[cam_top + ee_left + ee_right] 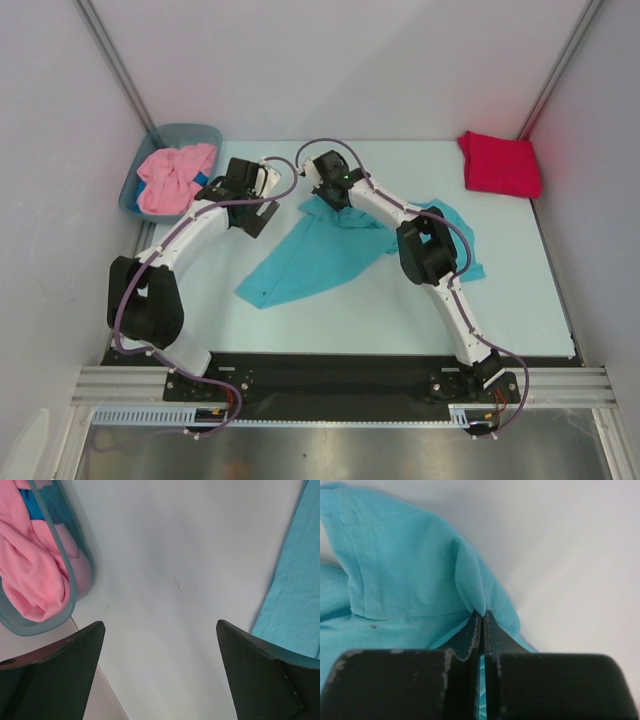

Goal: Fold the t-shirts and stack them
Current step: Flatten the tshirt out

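A turquoise t-shirt (320, 255) lies spread and rumpled across the middle of the table; its hem edge (295, 590) shows at the right of the left wrist view. My right gripper (482, 612) is shut on a pinched fold of this turquoise t-shirt (410, 570) near its far edge, below the gripper (325, 180) in the top view. My left gripper (160, 630) hangs open over bare table, just left of the shirt and right of the tub, seen from above (262, 190). A crimson t-shirt (498, 163) lies folded at the far right corner. A pink t-shirt (175, 177) is bunched in the tub.
The grey-blue plastic tub (135, 180) stands at the far left corner, its rim (70, 580) close to my left fingers, with a bit of blue cloth under the pink. Enclosure walls rise on three sides. A black strip runs along the near edge.
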Available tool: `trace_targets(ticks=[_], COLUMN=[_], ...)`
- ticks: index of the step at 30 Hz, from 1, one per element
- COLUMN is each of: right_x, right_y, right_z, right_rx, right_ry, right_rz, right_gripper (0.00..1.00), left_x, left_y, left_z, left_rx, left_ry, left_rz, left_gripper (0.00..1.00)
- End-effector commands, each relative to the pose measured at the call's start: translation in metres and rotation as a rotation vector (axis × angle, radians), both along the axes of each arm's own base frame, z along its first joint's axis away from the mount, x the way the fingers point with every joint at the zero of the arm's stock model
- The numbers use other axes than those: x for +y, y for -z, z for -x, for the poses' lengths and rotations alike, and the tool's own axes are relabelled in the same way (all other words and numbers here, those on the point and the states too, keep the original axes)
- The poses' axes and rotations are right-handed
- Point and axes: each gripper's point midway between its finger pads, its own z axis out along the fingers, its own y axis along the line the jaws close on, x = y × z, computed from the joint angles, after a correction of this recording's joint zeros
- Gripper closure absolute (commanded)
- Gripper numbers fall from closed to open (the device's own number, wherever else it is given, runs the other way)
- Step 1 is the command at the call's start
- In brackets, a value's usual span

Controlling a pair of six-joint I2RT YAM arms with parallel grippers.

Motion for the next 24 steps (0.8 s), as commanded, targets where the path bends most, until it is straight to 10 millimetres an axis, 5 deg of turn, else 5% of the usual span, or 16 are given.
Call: trace_targets(ticks=[1, 7, 12, 19, 24], right_x=[-0.008, -0.042, -0.077, -0.124, -0.152], right_y=[-0.060, -0.143, -0.217, -0.250, -0.239], right_z=[-0.013, -0.031, -0.028, -0.002, 0.007], right_rx=[-0.132, -0.277, -0.362, -0.343, -0.305], right_ry=[0.028, 0.063, 0.079, 0.091, 0.141], right_rz=[-0.008, -0.010, -0.036, -0.050, -0.034], right_gripper=[1.00, 1.00, 1.00, 1.00, 1.00], left_x=[-0.009, -0.012, -0.016, -0.023, -0.033], left_y=[-0.020, -0.022, -0.020, -0.022, -0.022], left_z=[-0.012, -0.014, -0.015, -0.021, -0.027], left_rx=[-0.059, -0.060, -0.053, -0.055, -0.053], left_ry=[-0.003, 0.009, 0.017, 0.039, 0.059], left_rz=[0.052, 0.062, 0.069, 0.075, 0.084], left_gripper=[0.00, 0.00, 0.00, 0.00, 0.00])
